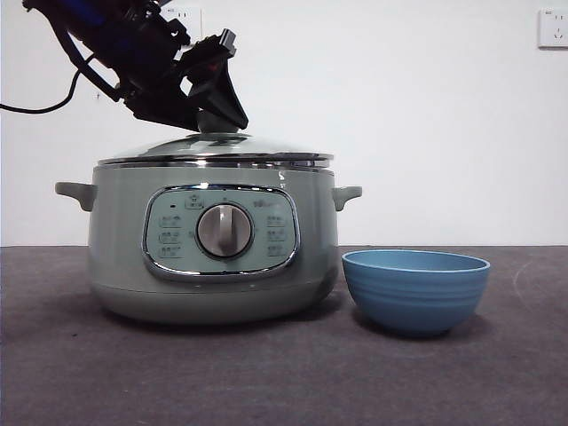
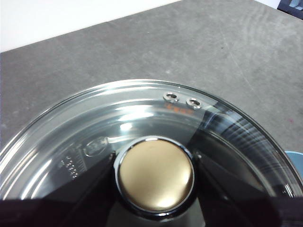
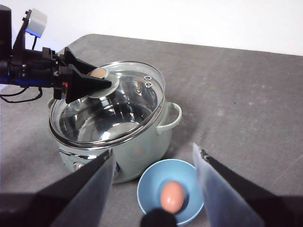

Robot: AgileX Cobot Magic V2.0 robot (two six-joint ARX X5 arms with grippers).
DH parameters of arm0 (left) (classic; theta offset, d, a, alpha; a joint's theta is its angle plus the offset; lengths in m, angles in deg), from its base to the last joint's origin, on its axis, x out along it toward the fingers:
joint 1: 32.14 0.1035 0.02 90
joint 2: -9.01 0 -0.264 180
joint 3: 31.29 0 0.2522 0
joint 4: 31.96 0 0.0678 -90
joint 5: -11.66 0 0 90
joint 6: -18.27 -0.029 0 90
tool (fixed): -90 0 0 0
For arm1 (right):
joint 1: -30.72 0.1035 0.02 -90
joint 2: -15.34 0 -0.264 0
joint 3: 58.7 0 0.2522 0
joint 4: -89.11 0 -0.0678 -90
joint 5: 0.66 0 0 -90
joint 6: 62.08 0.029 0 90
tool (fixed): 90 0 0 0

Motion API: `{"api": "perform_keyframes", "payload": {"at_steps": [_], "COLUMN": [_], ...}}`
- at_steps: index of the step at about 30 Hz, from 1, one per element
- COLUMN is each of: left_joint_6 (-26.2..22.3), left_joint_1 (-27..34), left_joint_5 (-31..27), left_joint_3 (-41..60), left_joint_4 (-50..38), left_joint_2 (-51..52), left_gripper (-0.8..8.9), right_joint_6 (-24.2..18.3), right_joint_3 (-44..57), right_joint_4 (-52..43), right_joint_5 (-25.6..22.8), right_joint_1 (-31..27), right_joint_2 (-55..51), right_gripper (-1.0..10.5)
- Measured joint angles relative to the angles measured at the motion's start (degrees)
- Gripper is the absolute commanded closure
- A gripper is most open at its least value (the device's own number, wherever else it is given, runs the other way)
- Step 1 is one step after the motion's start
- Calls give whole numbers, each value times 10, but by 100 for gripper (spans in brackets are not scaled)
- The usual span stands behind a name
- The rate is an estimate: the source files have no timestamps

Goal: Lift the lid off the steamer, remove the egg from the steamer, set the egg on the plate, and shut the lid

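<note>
lid (image 1: pixel 216 147): back on steamer (image 1: pixel 213 244), slightly tilted | glass and chrome, stiff, smooth, breakable; only good hold is the knob (image 2: pixel 155 175) | left gripper (image 1: pixel 213 114) fingers clamped on knob | right gripper (image 3: pixel 154 163) fingers apart over plate (image 3: pixel 147 187), right of steamer | egg (image 3: pixel 172 196) in plate on bench (image 1: pixel 284 373)

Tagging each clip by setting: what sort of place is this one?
Likely a lab tabletop staged as a kitchen. A sage-green electric steamer with a glass lid and a blue bowl sit on a bare grey table against a plain white wall with sockets.
</note>
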Motion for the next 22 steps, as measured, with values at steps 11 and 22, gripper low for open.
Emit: {"api": "perform_keyframes", "payload": {"at_steps": [11, 22], "left_joint_6": [2, 1], "left_joint_1": [-2, -2], "left_joint_5": [2, 3], "left_joint_3": [0, -10], "left_joint_4": [16, 25], "left_joint_2": [-7, -17], "left_gripper": [822, 709], "right_joint_6": [0, 0], "right_joint_3": [0, 0], "right_joint_4": [0, 14], "right_joint_5": [0, 0], "right_joint_1": [0, 0], "right_joint_2": [0, 0], "right_gripper": [659, 659]}}
